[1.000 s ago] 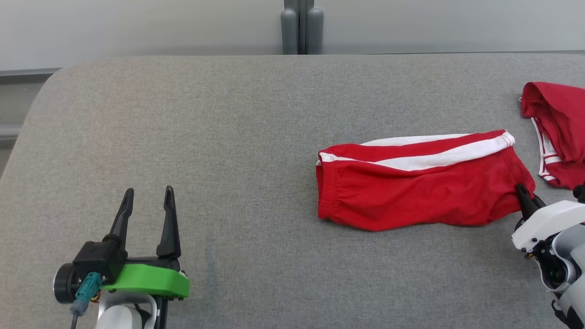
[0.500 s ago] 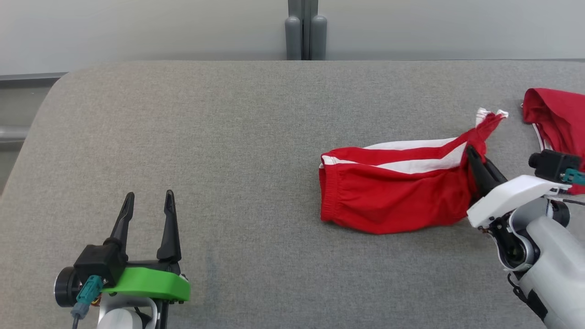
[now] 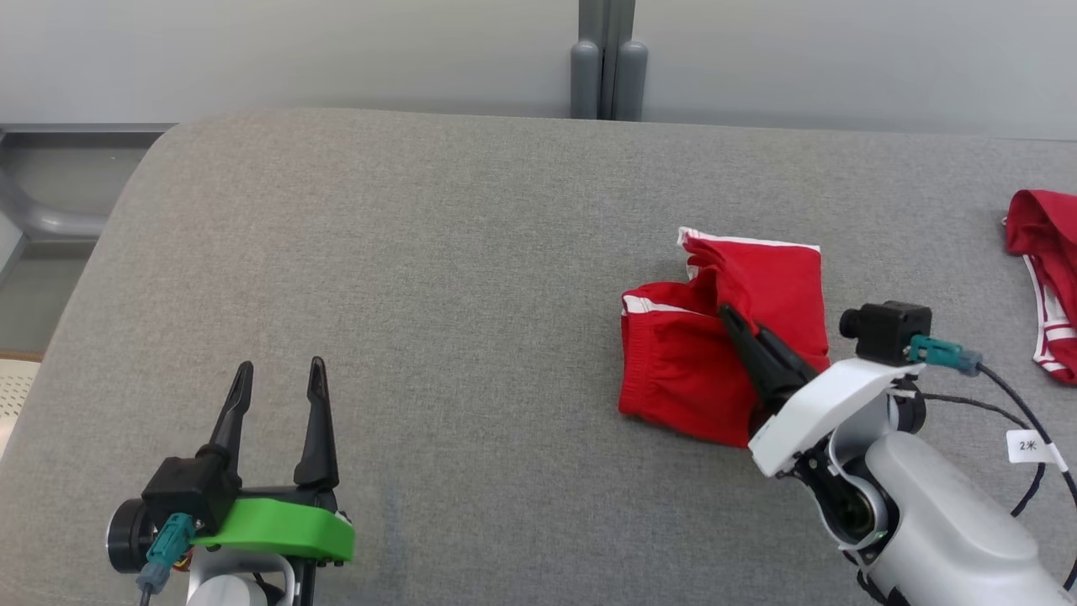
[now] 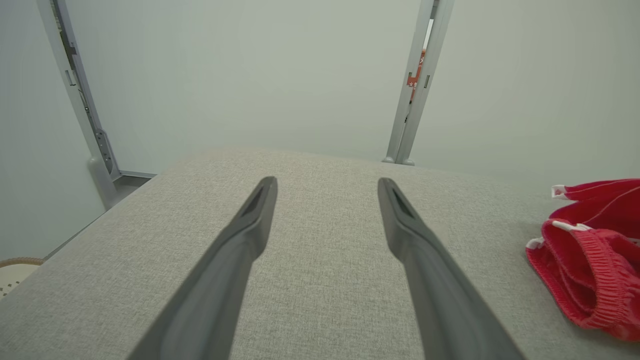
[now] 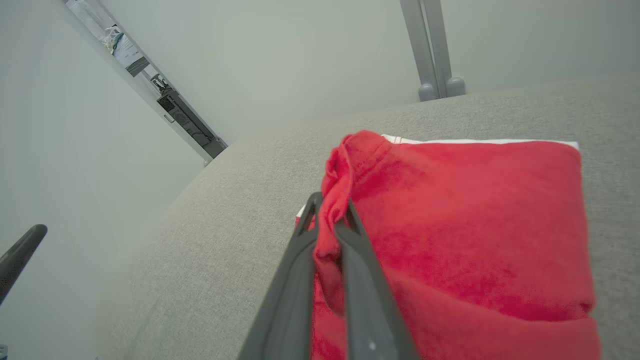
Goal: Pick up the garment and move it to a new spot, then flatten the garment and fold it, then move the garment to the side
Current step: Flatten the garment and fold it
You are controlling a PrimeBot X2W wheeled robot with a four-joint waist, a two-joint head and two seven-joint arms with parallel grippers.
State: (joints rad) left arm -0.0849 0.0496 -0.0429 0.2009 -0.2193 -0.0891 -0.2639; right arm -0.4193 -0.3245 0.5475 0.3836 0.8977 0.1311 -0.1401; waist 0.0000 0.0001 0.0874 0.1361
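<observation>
Your right claw (image 3: 725, 313) — clamped on the red shorts (image 3: 673, 379) — has dragged the leg end over the waistband half; fold underway. Meanwhile your left claw (image 3: 279, 376) idles, apart.

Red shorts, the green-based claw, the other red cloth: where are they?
red shorts (image 3: 673, 379): head view, lower left panel near the waistband.
left gripper (image 3: 280, 366): head view, midway between its open fingertips.
second red garment (image 3: 1047, 231): head view, its upper fold.
</observation>
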